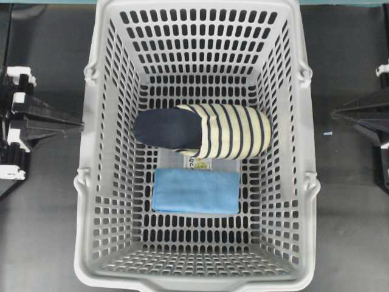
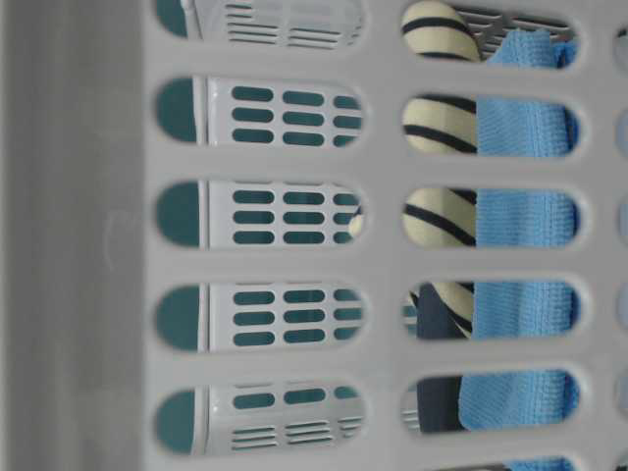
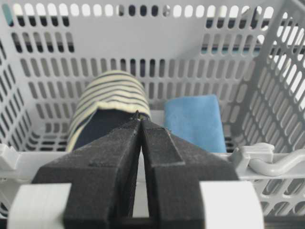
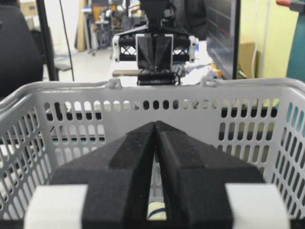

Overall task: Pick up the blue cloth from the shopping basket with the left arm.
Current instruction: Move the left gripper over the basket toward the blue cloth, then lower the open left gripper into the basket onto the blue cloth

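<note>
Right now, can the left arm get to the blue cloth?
Probably yes. The blue cloth lies uncovered on the basket floor beside the slipper, nothing on top. The left tool, shut, sits outside the rim and must reach over it.

A light-blue rectangular cloth [image 1: 196, 191] lies flat on the floor of the large light-grey slotted plastic basket [image 1: 109, 152], just beside a navy-and-cream striped slipper [image 1: 203, 131].

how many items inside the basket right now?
3. A striped slipper lies across the middle of the shopping basket; the blue cloth lies flat beside it; a clear packet sits partly under the slipper. More may be hidden beneath.
</note>
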### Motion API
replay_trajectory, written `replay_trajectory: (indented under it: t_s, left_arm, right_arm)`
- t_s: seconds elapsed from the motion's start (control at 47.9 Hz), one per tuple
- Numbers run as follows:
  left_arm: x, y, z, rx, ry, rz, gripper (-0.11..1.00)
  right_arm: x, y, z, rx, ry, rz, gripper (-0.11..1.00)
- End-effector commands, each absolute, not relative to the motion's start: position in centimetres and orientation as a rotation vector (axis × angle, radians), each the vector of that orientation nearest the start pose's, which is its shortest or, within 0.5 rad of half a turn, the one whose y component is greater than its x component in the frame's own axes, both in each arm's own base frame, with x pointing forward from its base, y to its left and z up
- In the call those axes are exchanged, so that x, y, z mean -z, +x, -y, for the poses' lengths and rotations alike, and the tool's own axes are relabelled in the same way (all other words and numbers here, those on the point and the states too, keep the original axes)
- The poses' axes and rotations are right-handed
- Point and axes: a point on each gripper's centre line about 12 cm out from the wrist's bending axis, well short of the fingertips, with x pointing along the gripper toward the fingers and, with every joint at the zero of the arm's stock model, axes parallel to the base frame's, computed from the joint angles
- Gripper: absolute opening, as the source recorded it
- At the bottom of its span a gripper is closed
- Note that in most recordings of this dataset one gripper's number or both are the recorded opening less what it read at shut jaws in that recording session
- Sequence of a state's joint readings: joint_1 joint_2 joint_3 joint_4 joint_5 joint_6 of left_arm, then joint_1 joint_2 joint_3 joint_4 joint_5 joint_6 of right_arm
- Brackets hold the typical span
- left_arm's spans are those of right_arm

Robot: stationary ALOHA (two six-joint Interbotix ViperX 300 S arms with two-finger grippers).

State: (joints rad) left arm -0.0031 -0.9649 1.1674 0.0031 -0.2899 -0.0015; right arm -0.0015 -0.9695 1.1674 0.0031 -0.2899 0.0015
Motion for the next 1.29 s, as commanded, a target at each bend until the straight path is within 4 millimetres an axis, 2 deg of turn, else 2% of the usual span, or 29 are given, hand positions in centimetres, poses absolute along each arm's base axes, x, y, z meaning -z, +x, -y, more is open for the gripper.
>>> replay_trajectory:
  t_s: [0.0, 0.084, 0.23, 0.376, 0.501, 0.71, 0.919, 0.982, 1.023, 1.19, 1.232, 1.274]
  left_arm:
    - [-32.7, 20.2, 0.5, 0.031, -0.008, 0.136, 0.06]
    - [-34.3, 20.6, 0.6, 0.033, -0.051, 0.106, 0.00]
    - [-36.1, 21.8, 0.8, 0.037, -0.070, -0.009, 0.00]
    - [-38.8, 24.1, 1.7, 0.062, -0.065, -0.122, 0.00]
    - [-40.1, 26.5, 2.3, 0.072, -0.058, -0.211, 0.00]
    - [-40.9, 30.4, 3.0, 0.068, -0.047, -0.396, 0.00]
    - [-39.9, 33.9, 3.8, 0.069, -0.035, -0.546, 0.00]
    - [-39.4, 35.2, 3.9, 0.065, -0.033, -0.609, 0.00]
    - [-39.1, 35.7, 4.1, 0.066, -0.025, -0.648, 0.00]
    - [-37.3, 38.1, 4.2, 0.058, -0.002, -0.777, 0.01]
    - [-37.0, 38.6, 4.3, 0.060, 0.006, -0.791, 0.04]
    - [-36.7, 39.0, 4.5, 0.063, 0.012, -0.801, 0.12]
  right_arm:
    - [-30.4, 20.0, -0.1, -0.004, 0.021, 0.110, 0.01]
    - [-30.9, 20.0, -0.1, -0.006, 0.040, 0.115, 0.00]
    - [-31.7, 20.2, -0.1, -0.005, 0.054, 0.072, 0.00]
    - [-32.6, 20.6, -0.1, -0.005, 0.054, -0.008, 0.00]
    - [-33.5, 20.9, 0.0, -0.001, 0.055, -0.032, 0.00]
    - [-35.7, 21.1, 0.0, 0.001, 0.058, 0.043, 0.00]
    - [-35.4, 21.3, -0.3, -0.015, 0.074, 0.026, 0.02]
    - [-35.4, 21.4, -0.5, -0.023, 0.065, 0.027, 0.09]
    - [-35.4, 21.4, -0.6, -0.027, 0.063, 0.033, 0.19]
    - [-35.8, 21.4, -0.6, -0.028, 0.076, 0.070, 0.69]
    - [-35.7, 21.4, -0.5, -0.026, 0.076, 0.063, 0.79]
    - [-35.6, 21.4, -0.6, -0.027, 0.076, 0.059, 0.83]
